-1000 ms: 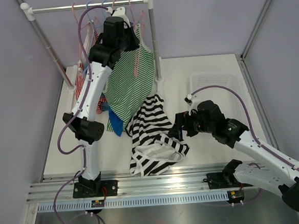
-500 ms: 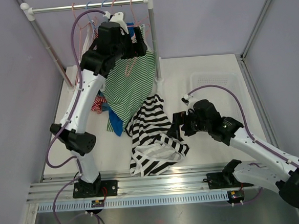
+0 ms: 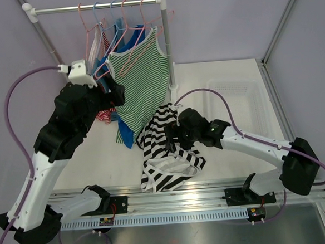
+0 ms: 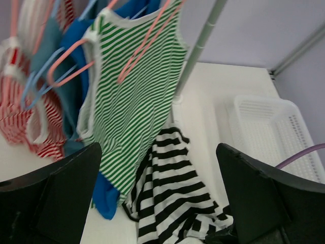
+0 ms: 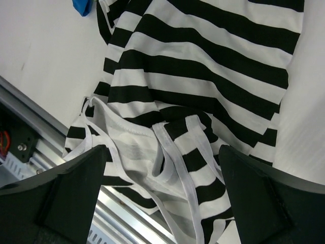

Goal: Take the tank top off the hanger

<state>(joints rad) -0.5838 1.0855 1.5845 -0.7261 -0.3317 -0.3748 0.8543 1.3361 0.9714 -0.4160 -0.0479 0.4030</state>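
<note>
The green-and-white striped tank top with white trim hung askew on a pink wire hanger from the metal rack rail, stripes slanting, hem drooping toward a blue garment. The left gripper stood just beside the top's edge, jaws spread wide, nothing between them. The right gripper, jaws likewise spread and empty, hovered over a crumpled black-and-white striped garment on the white table.

The overhead camera looks down from high behind the near edge over the whole white worktop. The left wrist camera faces the hanging green-and-white striped tank top from nearby. The right wrist camera looks closely down on the crumpled black-and-white striped garment, shared by all three views.
</note>
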